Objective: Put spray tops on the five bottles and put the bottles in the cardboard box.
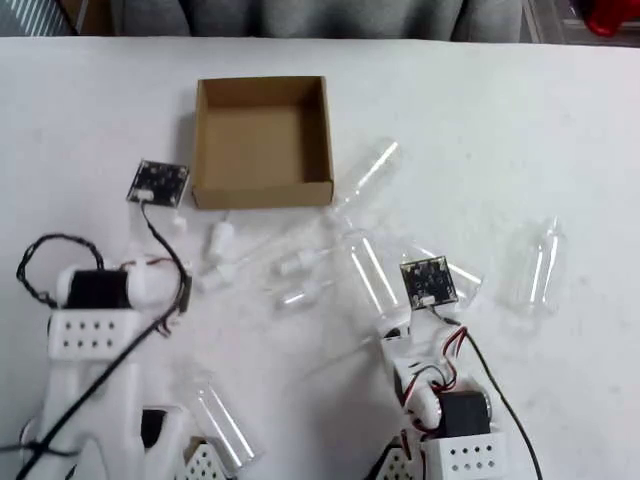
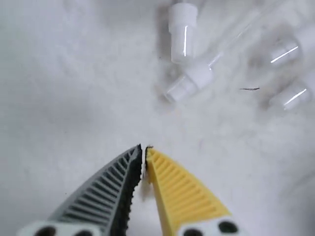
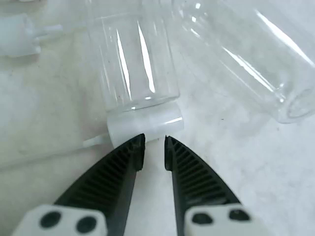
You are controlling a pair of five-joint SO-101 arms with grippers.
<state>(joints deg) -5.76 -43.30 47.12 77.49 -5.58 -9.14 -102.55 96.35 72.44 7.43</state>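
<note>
right pincer (image 3: 153, 140), barely parted, is hovering at a loose spray top (image 3: 145, 127) lying against a bottle (image 3: 135, 64) on the counter (image 3: 246, 162), likely needing a wider spread to grip squarely; left pincer (image 2: 144, 150) is hanging pressed together.

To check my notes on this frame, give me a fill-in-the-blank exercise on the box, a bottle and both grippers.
1. The cardboard box holds ____ bottles.
2. The clear bottle lies on its ____.
3. The left gripper has its jaws ____.
4. The right gripper, tips by a white spray top, has its jaws slightly ____.
Missing words: no; side; shut; open.
</note>
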